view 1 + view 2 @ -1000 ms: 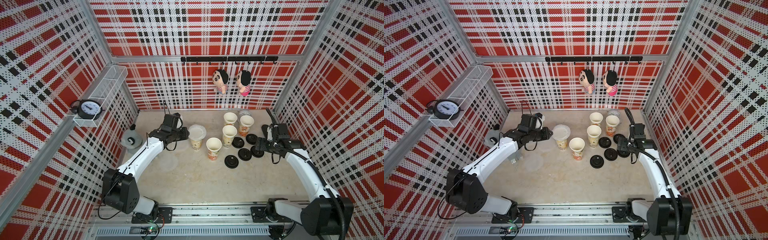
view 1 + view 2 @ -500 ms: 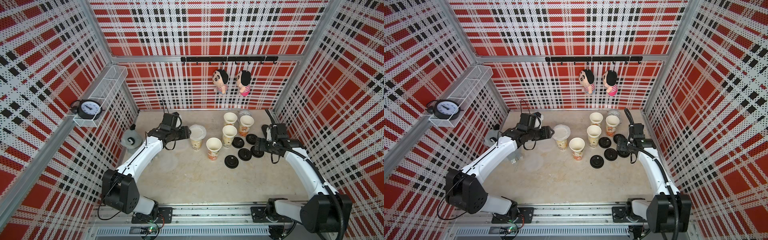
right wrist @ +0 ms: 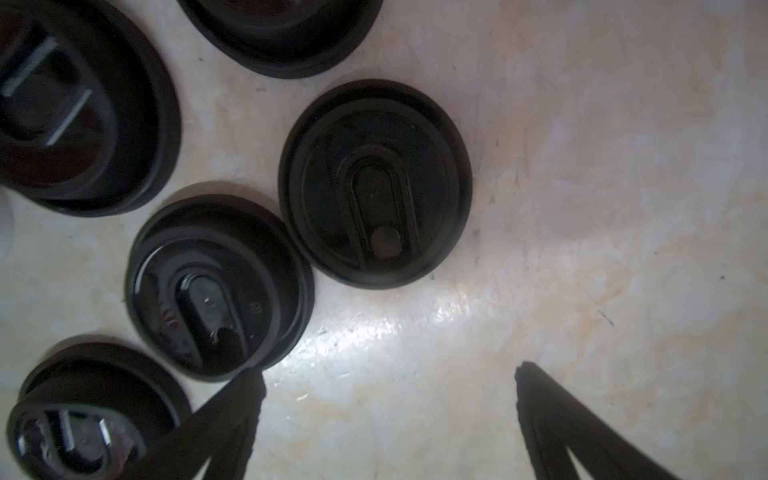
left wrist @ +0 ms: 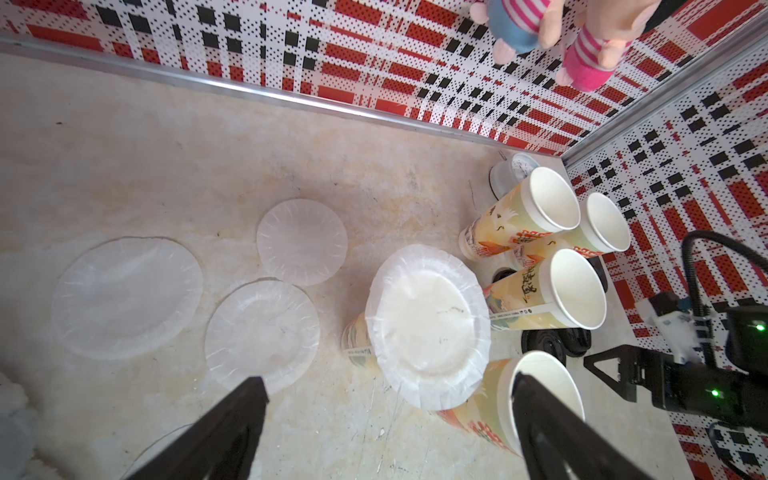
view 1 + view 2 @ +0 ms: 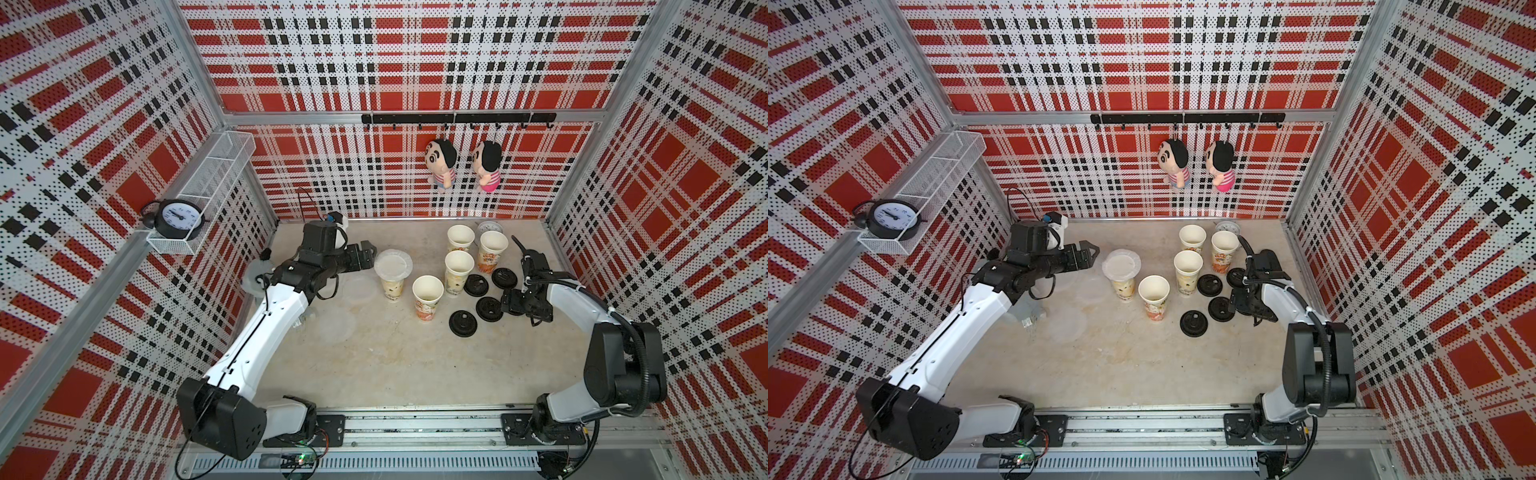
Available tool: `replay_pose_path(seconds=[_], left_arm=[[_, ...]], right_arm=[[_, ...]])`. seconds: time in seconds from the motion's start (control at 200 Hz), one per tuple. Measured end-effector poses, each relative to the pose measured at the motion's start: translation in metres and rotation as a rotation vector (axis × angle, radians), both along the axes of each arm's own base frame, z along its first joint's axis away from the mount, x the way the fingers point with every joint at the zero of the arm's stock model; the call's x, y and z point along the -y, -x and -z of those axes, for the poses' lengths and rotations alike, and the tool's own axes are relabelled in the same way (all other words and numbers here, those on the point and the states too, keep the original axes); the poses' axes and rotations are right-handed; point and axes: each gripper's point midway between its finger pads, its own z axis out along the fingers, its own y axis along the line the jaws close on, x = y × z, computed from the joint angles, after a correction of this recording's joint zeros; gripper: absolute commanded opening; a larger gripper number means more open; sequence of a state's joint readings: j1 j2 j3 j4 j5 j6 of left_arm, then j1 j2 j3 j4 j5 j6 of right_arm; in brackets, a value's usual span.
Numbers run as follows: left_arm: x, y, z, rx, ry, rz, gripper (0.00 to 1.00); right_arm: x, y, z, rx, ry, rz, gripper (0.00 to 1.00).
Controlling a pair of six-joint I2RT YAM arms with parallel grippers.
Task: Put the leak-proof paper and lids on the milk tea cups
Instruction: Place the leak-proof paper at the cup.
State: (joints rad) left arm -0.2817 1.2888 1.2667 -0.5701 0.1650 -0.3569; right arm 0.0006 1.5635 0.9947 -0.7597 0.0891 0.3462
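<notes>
From a top view: left gripper [image 5: 365, 259] spread wide and empty, just beside the covered cup [image 5: 392, 287], clear of the leak-proof paper [image 5: 392, 263] resting across its mouth. One cup done by the look of it, four open cups [image 5: 428, 291] to go. Next, probably: back straight off from the rim without brushing the overhang, then down to the loose sheets [image 5: 337, 326] on the table [image 5: 395, 374] near the left arm. Right gripper [image 5: 510, 305] low among the black lids [image 5: 462, 323], parted, holding nothing. Again from a top view: paper [image 5: 1121, 264] centred on its cup, overhanging all round, and a loose sheet [image 5: 1067, 326] hard to tell from the pale table. From the left wrist: left gripper [image 4: 386, 378] with jaws far apart and nothing between them, four loose sheets [image 4: 126, 297] flat and close together. Best to pinch a single sheet at its edge, lift slowly in case of clinging, lower it level and centred over the nearest open cup [image 4: 544, 382], and let go only once settled. Thin, translucent, whitish, round, finely creased toward a wavy rim, wider than a cup mouth. From the right wrist: right gripper [image 3: 386, 372] wide and empty, one fingertip at the edge of a black lid [image 3: 220, 286], contact unclear. No paper or cup in sight there.
</notes>
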Motion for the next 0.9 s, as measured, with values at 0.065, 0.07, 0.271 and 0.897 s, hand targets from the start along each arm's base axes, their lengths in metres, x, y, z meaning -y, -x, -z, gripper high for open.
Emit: replay_pose_path(seconds=[0.065,0.07,0.271,0.897], left_arm=[[-0.003,0.001,-0.004,0.013,0.0,-0.004,0.98],[-0.003,0.001,-0.005,0.014,0.0,-0.004,0.98],[-0.009,0.005,-0.006,0.023,-0.005,-0.014,0.98],[-0.014,0.008,-0.009,0.033,-0.014,-0.028,0.98]], right_arm=[[0.003,-0.005,0.008,-0.012,0.003,0.009,0.96],[0.004,-0.005,0.008,-0.013,0.003,0.01,0.96],[0.011,-0.023,0.013,0.014,0.005,0.031,0.94],[0.015,-0.054,0.025,0.047,-0.019,0.044,0.88]])
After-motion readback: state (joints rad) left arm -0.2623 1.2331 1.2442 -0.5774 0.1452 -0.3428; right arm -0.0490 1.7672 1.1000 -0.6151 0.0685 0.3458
